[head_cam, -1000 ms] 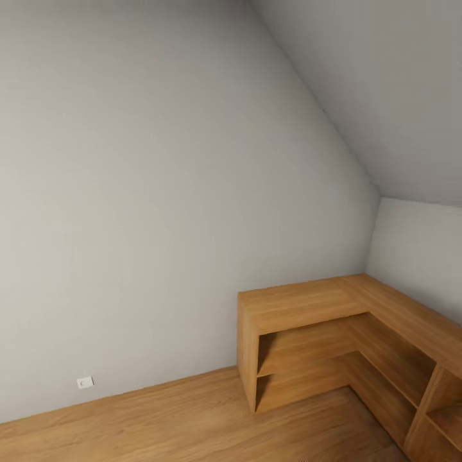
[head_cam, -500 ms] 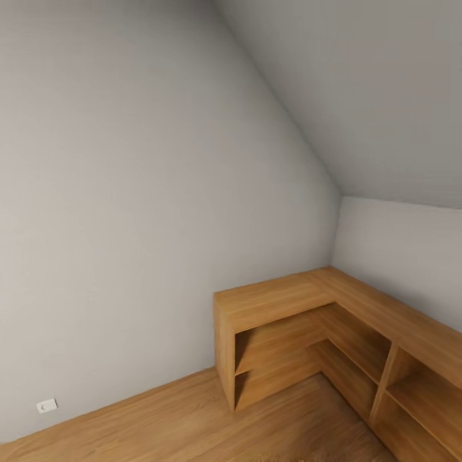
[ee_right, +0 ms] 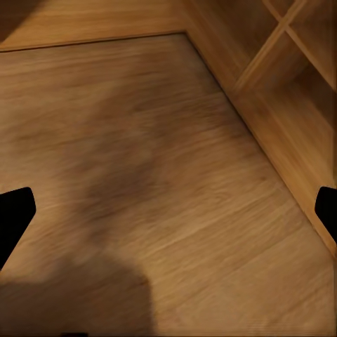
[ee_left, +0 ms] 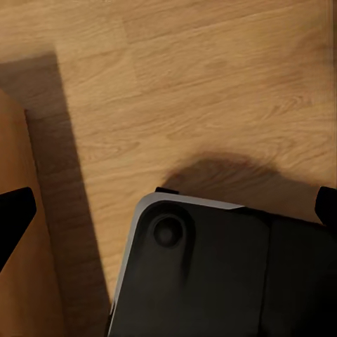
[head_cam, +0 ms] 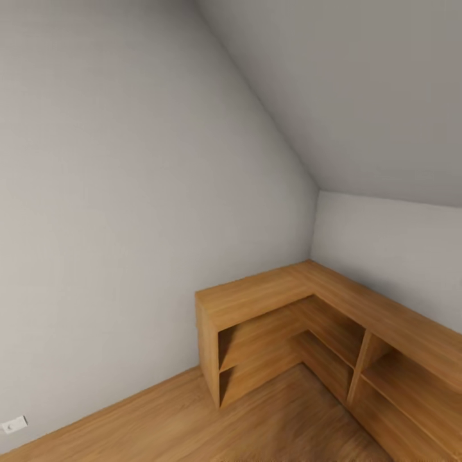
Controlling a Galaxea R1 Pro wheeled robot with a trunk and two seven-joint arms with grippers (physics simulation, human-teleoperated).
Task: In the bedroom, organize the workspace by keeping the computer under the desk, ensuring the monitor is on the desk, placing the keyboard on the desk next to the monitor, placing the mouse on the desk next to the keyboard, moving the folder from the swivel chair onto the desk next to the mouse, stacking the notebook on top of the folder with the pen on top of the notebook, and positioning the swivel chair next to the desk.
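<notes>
My left gripper (ee_left: 168,210) hangs open over the wooden floor (ee_left: 210,84), its dark fingertips (ee_left: 14,219) at the two side edges of the left wrist view, with nothing between them. Beneath it lies the black, grey-rimmed body of my own base (ee_left: 210,274). In the right wrist view my right gripper (ee_right: 170,210) is open too, empty, above bare floor (ee_right: 140,140). The desk, computer, monitor, keyboard, mouse, folder, notebook, pen and swivel chair are out of view.
A low L-shaped wooden shelf unit (head_cam: 256,298) with open compartments fills the room corner under a sloped ceiling (head_cam: 359,96). Its lower shelves (ee_right: 295,63) run beside my right gripper. A grey wall (head_cam: 128,224) with a white socket (head_cam: 14,424) stands to the left.
The head camera has turned to the right, so the shelf unit and the socket sit further left in the picture. More of the unit's right wing shows.
</notes>
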